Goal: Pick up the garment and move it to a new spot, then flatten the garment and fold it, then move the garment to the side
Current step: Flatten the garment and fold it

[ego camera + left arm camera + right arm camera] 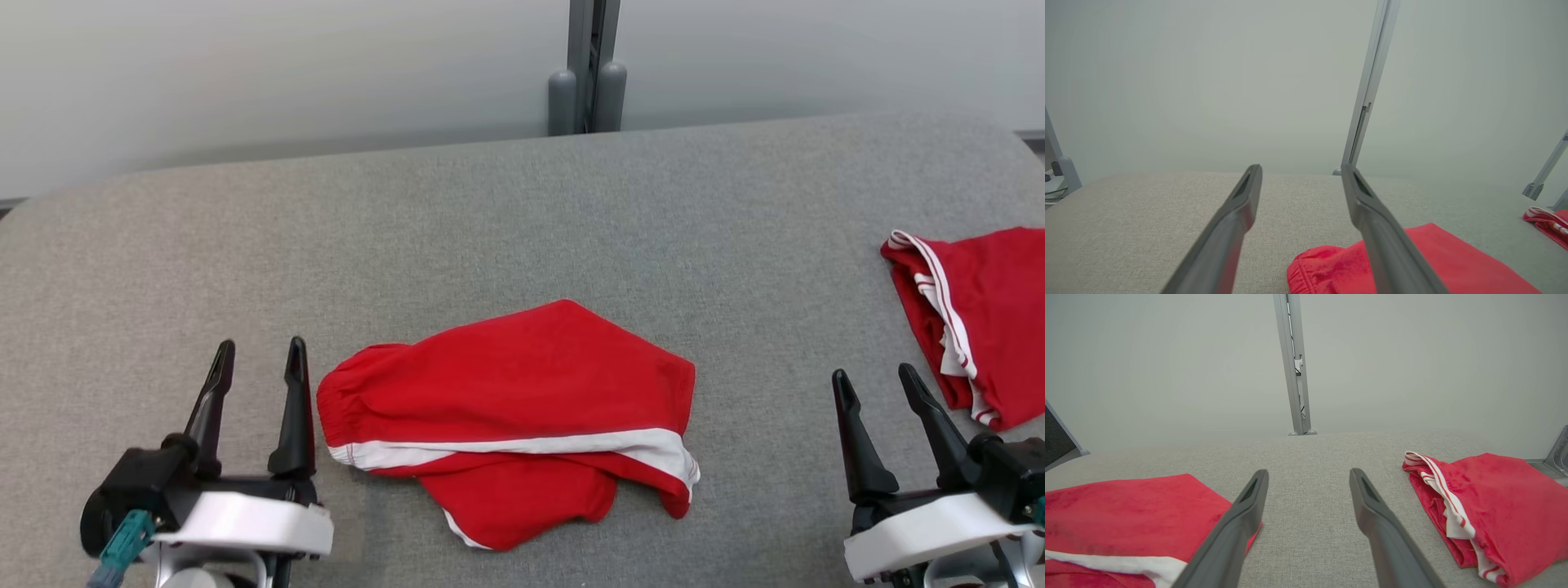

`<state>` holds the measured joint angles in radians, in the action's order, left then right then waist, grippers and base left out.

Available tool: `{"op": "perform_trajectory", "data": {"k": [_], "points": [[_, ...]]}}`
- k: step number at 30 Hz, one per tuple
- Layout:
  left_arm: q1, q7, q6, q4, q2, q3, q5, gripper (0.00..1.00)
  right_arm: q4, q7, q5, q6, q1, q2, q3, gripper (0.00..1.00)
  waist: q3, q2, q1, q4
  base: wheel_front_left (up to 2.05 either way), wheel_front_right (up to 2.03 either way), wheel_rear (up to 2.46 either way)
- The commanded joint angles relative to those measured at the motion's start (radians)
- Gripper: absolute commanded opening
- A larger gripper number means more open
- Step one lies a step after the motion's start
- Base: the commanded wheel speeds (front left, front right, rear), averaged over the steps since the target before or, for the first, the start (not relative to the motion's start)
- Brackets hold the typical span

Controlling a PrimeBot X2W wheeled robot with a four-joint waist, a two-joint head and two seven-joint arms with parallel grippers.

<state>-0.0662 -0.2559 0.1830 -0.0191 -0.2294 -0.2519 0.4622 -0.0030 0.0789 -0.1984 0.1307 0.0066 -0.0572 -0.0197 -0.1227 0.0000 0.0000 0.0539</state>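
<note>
**Q:** What is occupying the grey counter (522,204)?
**A:** The garment (506,367), red with a white band, is lying crumpled at the near centre. Bare fabric is stretching behind it to the far edge.
**Q:** And around it?
**A:** A second red garment (988,310) is lying at the right edge, well apart. A metal post (589,65) is standing behind the counter.
**Q:** The grippers?
**A:** The left gripper (260,347) and the right gripper (874,374) are hovering spread and empty, flanking the garment.

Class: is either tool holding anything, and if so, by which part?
Nothing is held. The left tool and right tool are both open and empty; the red shorts lie on the grey surface between them.
</note>
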Motion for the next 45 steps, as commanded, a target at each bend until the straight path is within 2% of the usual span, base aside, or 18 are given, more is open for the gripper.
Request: {"op": "perform_trajectory", "data": {"k": [1,11,33,38,45], "points": [[0.021,-0.005,0.007,-0.005,-0.012,0.012,-0.013,1.0,-0.004,-0.004,0.002,0.0,0.015,-0.01,0.0,1.0,0.024,0.0,0.0,-0.005,0.0,0.0,0.0],[0.099,-0.002,0.02,0.005,-0.048,0.023,-0.024,1.0,-0.024,-0.025,0.002,0.0,0.06,-0.012,-0.005,1.0,0.067,0.0,0.0,-0.018,0.0,0.0,0.0],[0.102,0.005,0.039,0.033,-0.053,0.012,-0.029,1.0,-0.038,-0.039,0.001,0.0,0.063,-0.005,-0.009,1.0,0.064,0.0,0.0,-0.041,0.0,0.0,0.0],[0.084,0.007,0.041,0.04,-0.053,0.003,-0.032,1.0,0.015,-0.055,-0.014,0.0,0.061,-0.011,0.012,1.0,0.051,0.0,0.0,-0.051,0.0,0.0,0.0],[0.043,0.009,0.031,0.044,-0.045,-0.016,-0.043,1.0,0.187,-0.052,-0.055,0.0,0.025,-0.018,0.1,1.0,0.007,0.0,0.0,-0.09,0.0,0.0,0.0]]}}
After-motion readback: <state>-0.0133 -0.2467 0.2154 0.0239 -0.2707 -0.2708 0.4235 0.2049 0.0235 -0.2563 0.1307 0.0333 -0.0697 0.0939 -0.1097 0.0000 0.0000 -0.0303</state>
